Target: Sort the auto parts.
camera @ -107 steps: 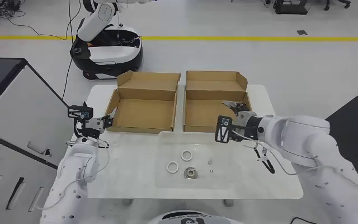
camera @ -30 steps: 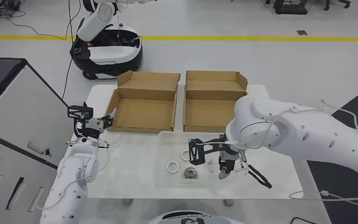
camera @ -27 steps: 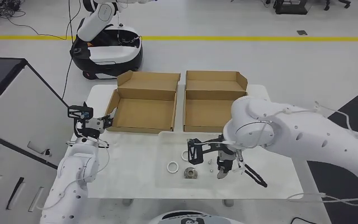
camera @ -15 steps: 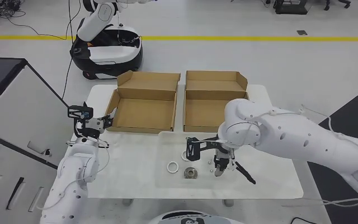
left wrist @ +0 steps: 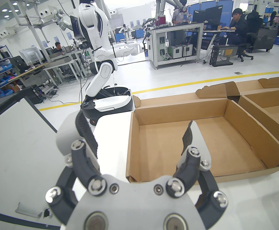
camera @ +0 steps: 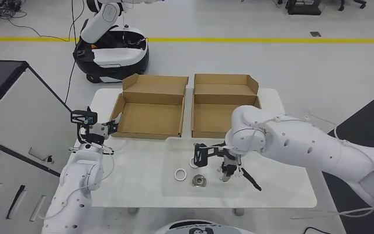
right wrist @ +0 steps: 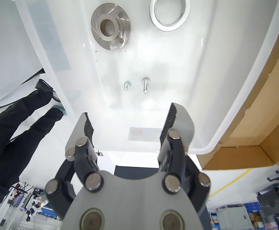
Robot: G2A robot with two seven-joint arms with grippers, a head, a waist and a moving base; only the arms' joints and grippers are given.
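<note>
The right gripper [right wrist: 130,113] hung over the white tray [right wrist: 185,65], fingers spread apart and pinching nothing. Just ahead of its fingertips lay a stubby bolt [right wrist: 126,85] and a longer bolt [right wrist: 145,85], side by side but not touching. Farther along the tray sat a metal flange [right wrist: 110,30] and a ring [right wrist: 169,13], its far edge cut off. From above, both bolts were too small to make out. The left gripper [left wrist: 135,122] was spread too, empty, beside the left cardboard box [left wrist: 196,139]
</note>
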